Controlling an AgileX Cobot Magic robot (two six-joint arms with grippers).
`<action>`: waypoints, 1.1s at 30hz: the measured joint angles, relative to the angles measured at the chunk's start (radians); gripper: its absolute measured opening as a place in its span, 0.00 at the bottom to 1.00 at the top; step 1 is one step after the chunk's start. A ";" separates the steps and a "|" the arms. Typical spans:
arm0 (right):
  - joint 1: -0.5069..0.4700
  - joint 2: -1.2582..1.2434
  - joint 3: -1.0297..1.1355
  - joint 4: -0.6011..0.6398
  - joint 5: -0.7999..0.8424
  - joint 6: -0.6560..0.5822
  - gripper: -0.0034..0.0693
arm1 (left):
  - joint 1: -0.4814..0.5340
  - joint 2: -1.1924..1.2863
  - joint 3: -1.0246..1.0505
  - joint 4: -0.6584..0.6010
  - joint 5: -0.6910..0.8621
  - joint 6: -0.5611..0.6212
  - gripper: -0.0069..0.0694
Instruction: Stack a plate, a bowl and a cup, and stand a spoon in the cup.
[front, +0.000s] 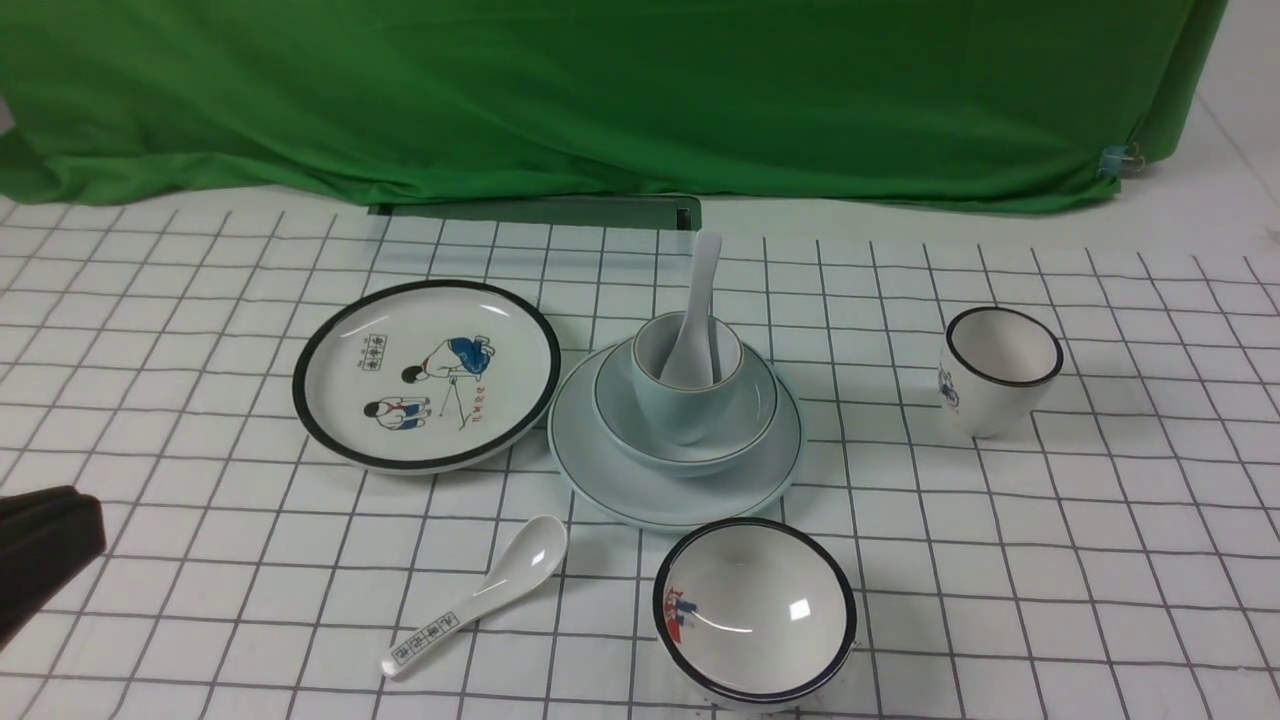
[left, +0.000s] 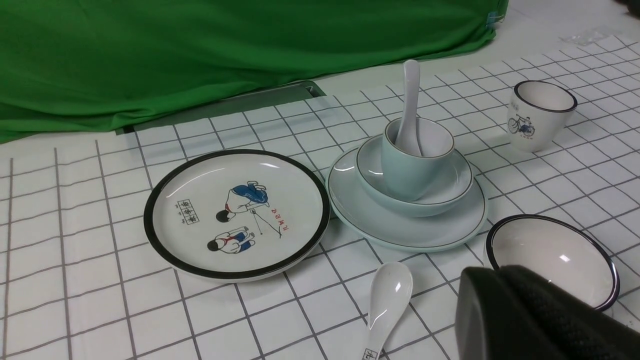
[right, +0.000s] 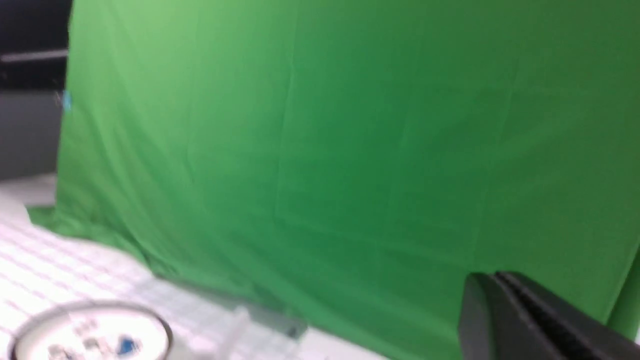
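The pale plate (front: 620, 485) lies mid-table with the plain bowl (front: 745, 430) on it and the small cup (front: 690, 405) inside the bowl. The plain white spoon (front: 700, 290) stands in the cup, its handle leaning toward the back. The left wrist view shows the same stack: plate (left: 400, 230), bowl (left: 452, 182), cup (left: 410, 175), spoon (left: 411, 95). My left gripper (front: 90, 525) is shut and empty at the table's near left, well away from the stack; it also shows as the left gripper (left: 480, 282) in its own view. My right gripper (right: 487, 282) is shut, empty, raised before the green cloth.
A black-rimmed cartoon plate (front: 425, 375) sits left of the stack. A black-rimmed bowl (front: 755, 610) and a spoon with a marked handle (front: 480, 595) lie in front. A black-rimmed cup (front: 1000, 370) stands at the right. A green cloth (front: 600, 90) hangs behind.
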 joint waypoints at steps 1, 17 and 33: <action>-0.017 -0.015 0.050 -0.008 -0.027 0.008 0.06 | 0.000 0.000 0.000 0.000 0.000 0.000 0.05; -0.429 -0.322 0.521 -0.105 0.032 0.267 0.06 | 0.000 0.000 0.000 0.000 0.000 0.000 0.05; -0.430 -0.329 0.523 -0.106 0.172 0.281 0.07 | 0.000 -0.001 0.000 0.000 -0.001 0.000 0.05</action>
